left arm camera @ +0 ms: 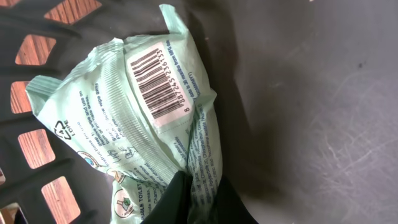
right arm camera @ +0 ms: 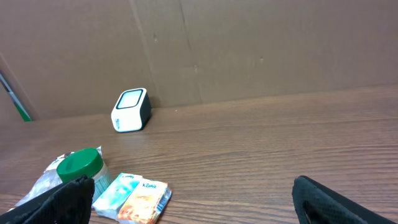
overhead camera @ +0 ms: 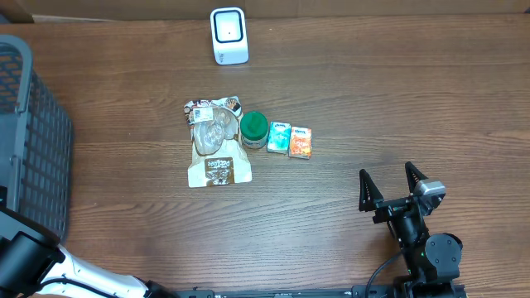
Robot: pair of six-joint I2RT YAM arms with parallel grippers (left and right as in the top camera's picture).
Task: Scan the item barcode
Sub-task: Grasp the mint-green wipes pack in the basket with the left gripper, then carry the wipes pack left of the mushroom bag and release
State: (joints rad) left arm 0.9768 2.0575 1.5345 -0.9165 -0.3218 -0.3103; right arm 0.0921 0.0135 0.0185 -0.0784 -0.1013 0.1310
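1. Two big surfaces frame your work: the brown wood-grain table [overhead camera: 348,91] and the plain cardboard wall [right arm camera: 249,50] behind it.
2. Next, the dark lattice basket [overhead camera: 37,141] at the table's left edge holds the task's item.
3. Your right gripper [overhead camera: 386,174] sits near the front edge, jaws wide apart and holding nothing.
4. The pale green packet [left arm camera: 124,118] lies inside the basket. Your left gripper [left arm camera: 189,186] is clamped on its lower end, so I judge the pickup step is in hand.
5. The white scanner [overhead camera: 228,36] stands at the far edge, well apart from the basket — your next move likely calls for lifting the packet out and carrying it across.
6. Smallest, the barcode [left arm camera: 158,84] faces the wrist camera — you will probably need to turn it toward the scanner's window.
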